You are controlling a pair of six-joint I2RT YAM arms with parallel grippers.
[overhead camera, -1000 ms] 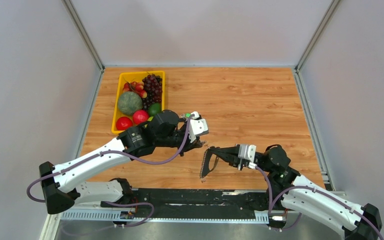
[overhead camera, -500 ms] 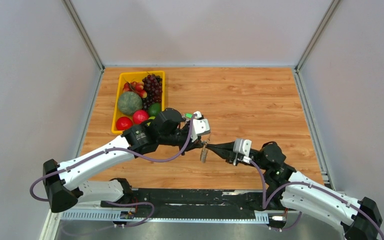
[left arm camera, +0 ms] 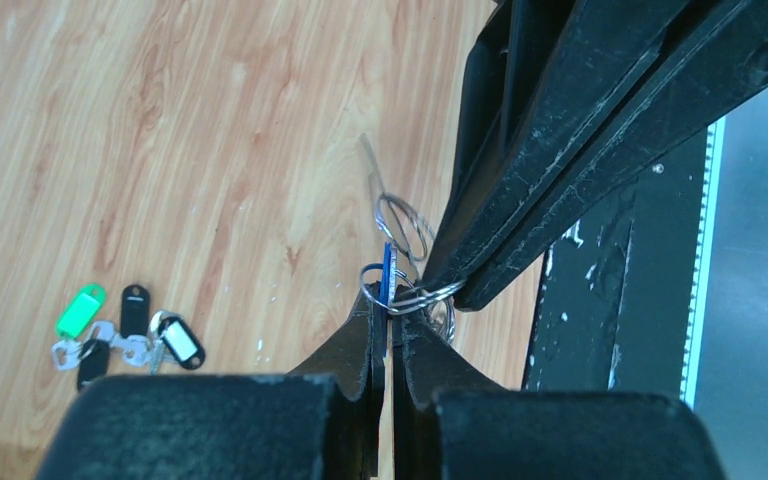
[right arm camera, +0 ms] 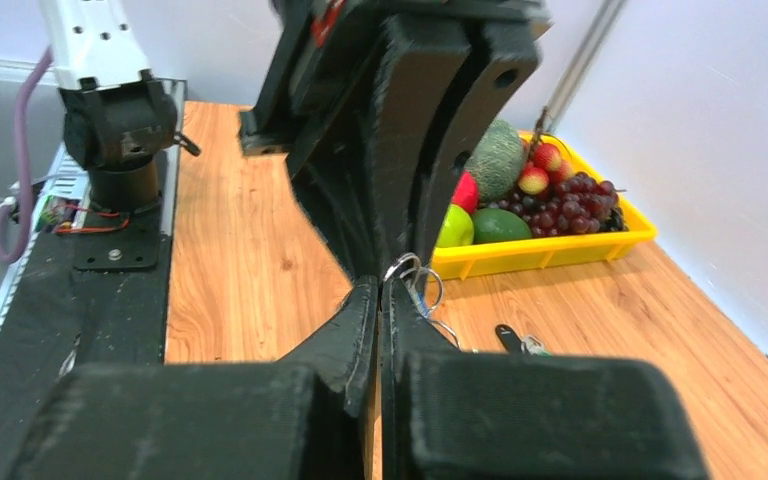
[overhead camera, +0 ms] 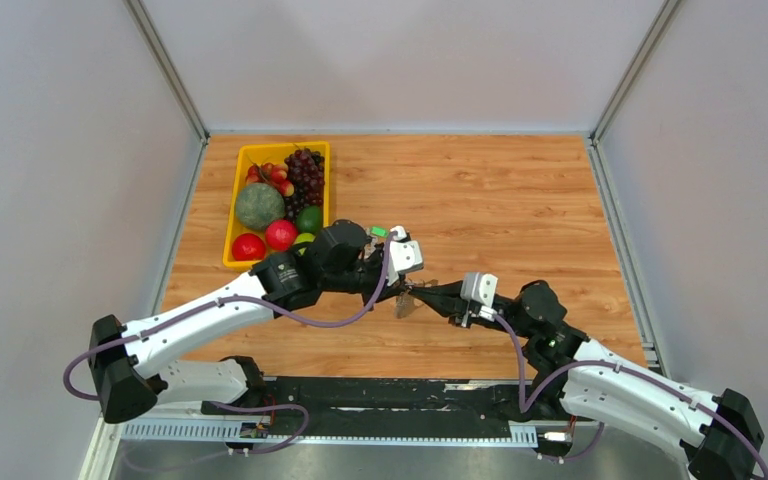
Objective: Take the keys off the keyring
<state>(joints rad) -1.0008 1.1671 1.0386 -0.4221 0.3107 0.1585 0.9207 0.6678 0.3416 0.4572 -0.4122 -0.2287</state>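
Keyring (left arm camera: 415,297): silvery wire loops with further small rings hanging off them, held in the air above the wooden surface (overhead camera: 480,190) near its front middle, between the two gripper tips. Left gripper (left arm camera: 388,312): fingers pressed together, pinching the edge-on blue-headed key (left arm camera: 388,270) where it meets the keyring. Right gripper (right arm camera: 378,292): fingers pressed together on the keyring's wire, tip to tip with the left gripper and just touching it in the wrist views; from overhead the two arms meet nose to nose. Hanging rings: one larger loop and a thin straight silvery piece show beyond the pinch point in the left wrist view; whether the straight piece is a key blade cannot be told. Loose keys (left arm camera: 125,330): a small cluster lying flat on the surface, well apart from the held keyring, comprising a green head (left arm camera: 80,310), a black head (left arm camera: 134,298), a black head with a white label (left arm camera: 180,342) and short silvery parts among them, all touching or nearly so. Yellow basket (overhead camera: 232,225): at the surface's far left, holding dark grapes (overhead camera: 303,170), a grey-green melon (overhead camera: 260,205), red and green round fruit.
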